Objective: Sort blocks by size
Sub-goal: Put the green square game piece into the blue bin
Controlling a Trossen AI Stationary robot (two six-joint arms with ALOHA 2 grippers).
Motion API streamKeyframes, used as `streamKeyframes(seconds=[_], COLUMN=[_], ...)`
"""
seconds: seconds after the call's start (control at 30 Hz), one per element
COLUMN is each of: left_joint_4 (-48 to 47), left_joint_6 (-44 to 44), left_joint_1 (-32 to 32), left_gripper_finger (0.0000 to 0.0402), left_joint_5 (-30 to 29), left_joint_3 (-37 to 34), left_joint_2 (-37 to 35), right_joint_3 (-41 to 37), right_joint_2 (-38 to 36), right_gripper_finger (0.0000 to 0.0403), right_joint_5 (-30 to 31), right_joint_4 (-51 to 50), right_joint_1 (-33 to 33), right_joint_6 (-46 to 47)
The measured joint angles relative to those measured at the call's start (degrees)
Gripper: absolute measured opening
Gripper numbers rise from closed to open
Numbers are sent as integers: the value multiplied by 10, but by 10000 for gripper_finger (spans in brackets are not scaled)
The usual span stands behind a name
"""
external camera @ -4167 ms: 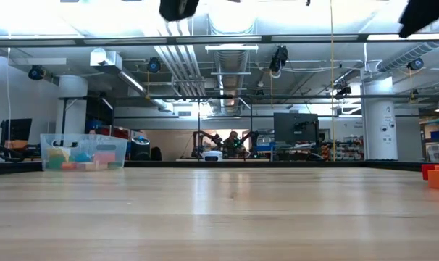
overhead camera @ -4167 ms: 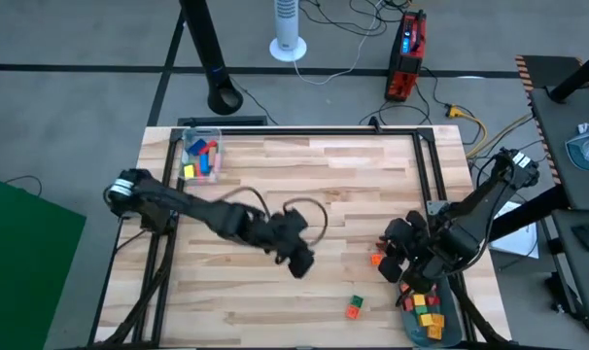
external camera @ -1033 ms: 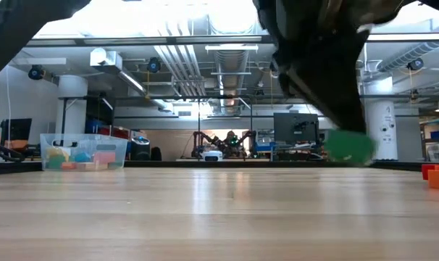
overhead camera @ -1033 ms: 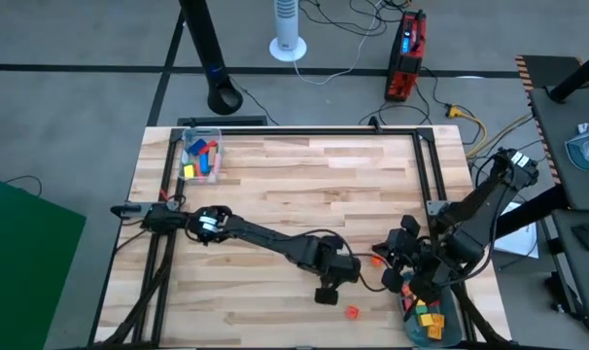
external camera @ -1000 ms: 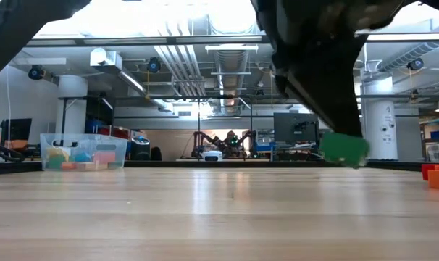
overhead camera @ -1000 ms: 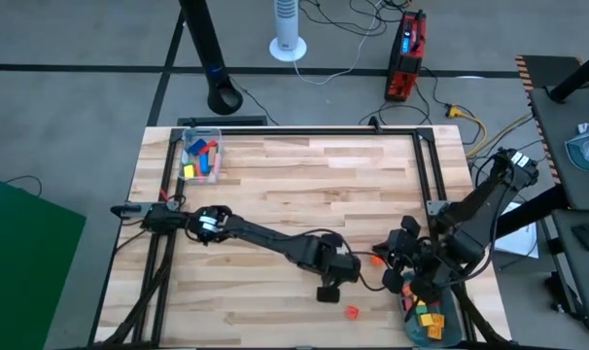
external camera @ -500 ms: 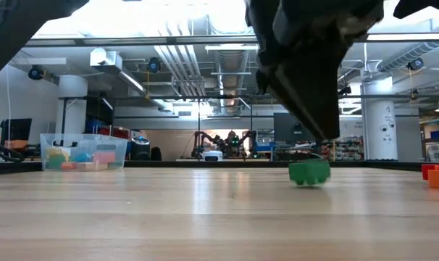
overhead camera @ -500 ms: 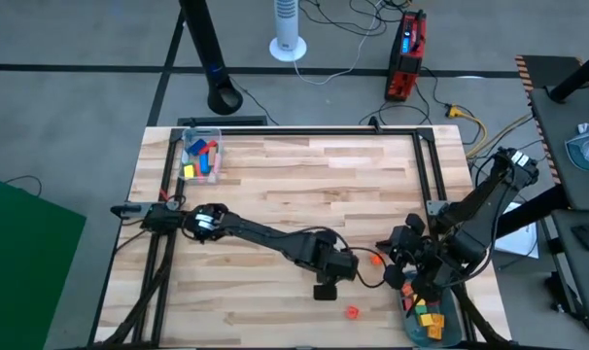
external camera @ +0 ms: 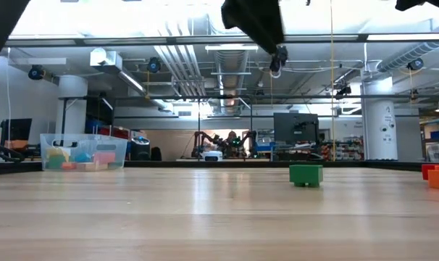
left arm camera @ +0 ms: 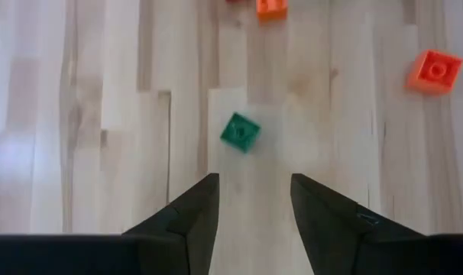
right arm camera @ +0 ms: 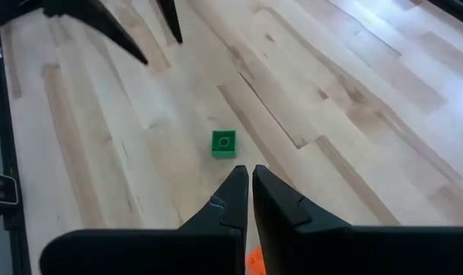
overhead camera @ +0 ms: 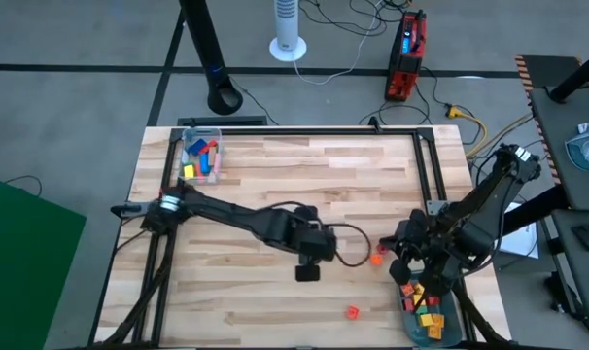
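Note:
A small green block (left arm camera: 240,131) rests flat on the wooden table, stud up, apart from both grippers; the low view has this green block (external camera: 306,175) on the boards. My left gripper (left arm camera: 250,191) hangs open above it and a little back from it, high over the table's middle (overhead camera: 306,275). My right gripper (right arm camera: 249,179) is shut and holds nothing, raised by the table's right edge (overhead camera: 396,264), pointing toward the green block (right arm camera: 223,143). An orange block (overhead camera: 377,259) and a red-orange block (overhead camera: 352,312) lie loose on the table.
A clear box (overhead camera: 201,156) with several blocks stands at the far left corner. A grey-blue tray (overhead camera: 412,329) with several small blocks sits at the near right corner, under my right arm. Two orange blocks (left arm camera: 435,70) (left arm camera: 271,8) lie beyond the green one.
My left gripper has opened and let go of the green block, which has dropped from just above the table onto the boards and stands there. The gripper has then risen well clear and drawn back toward the table's left and far side.

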Motion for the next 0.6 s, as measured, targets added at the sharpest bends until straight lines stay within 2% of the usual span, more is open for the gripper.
streamKeyframes(seconds=[0.1,0.23,0.37,0.5,0.6], left_joint_4=[50,162,376,556,572], left_joint_6=[-19,-63,-92,-58,-93], left_joint_1=[1,6,10,10,17], left_gripper_finger=[150,150,150,150,150], left_joint_5=[0,-21,-24,-44,-87], left_joint_3=[-106,-273,-418,-482,-487], left_joint_2=[-66,-174,-215,-217,-197], right_joint_3=[-4,-7,-9,-9,-9], right_joint_2=[-6,-9,-9,-12,-14], right_gripper_finger=[12,12,12,12,12], right_joint_5=[0,2,21,31,31], right_joint_4=[0,-1,-2,-3,-3], right_joint_1=[0,0,-3,-9,-16], right_joint_6=[1,-1,-7,-7,-3])
